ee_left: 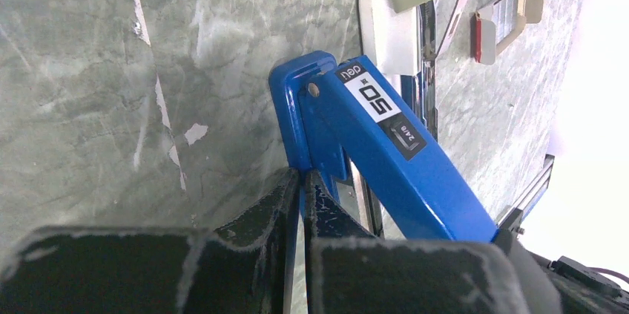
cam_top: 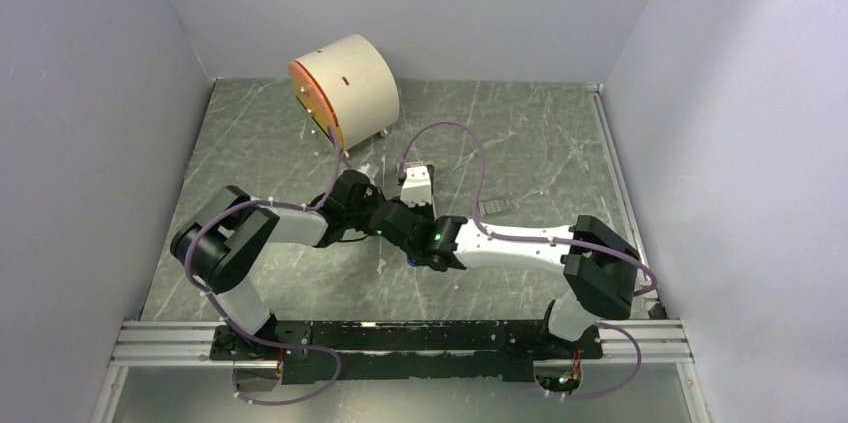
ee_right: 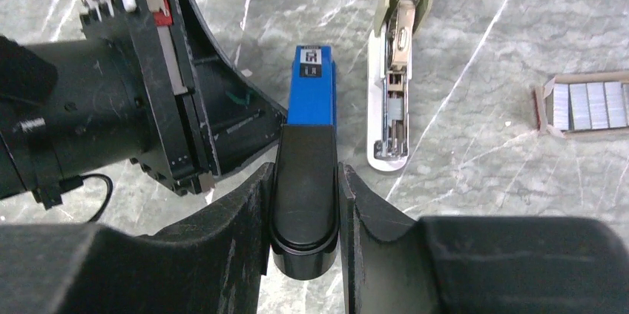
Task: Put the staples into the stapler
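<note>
The blue stapler (ee_right: 312,91) is held with one end raised off the marble table between both arms. My right gripper (ee_right: 305,174) is shut on its black end cap (ee_right: 304,203). My left gripper (ee_left: 305,177) is shut on a thin blue plate at the stapler's (ee_left: 393,158) hinge end. In the right wrist view the left gripper's body (ee_right: 148,91) sits just left of the stapler. The staples (ee_right: 590,102) lie as several silvery strips in a small cardboard tray on the table, to the right of both grippers. From the top view the wrists (cam_top: 400,218) cover the stapler.
A grey-green stapler (ee_right: 393,106) lies opened on the table just right of the blue one, also showing in the top view (cam_top: 417,183). A cream cylinder (cam_top: 345,91) with an orange face lies at the back. The staple tray (cam_top: 494,206) sits right of the grippers.
</note>
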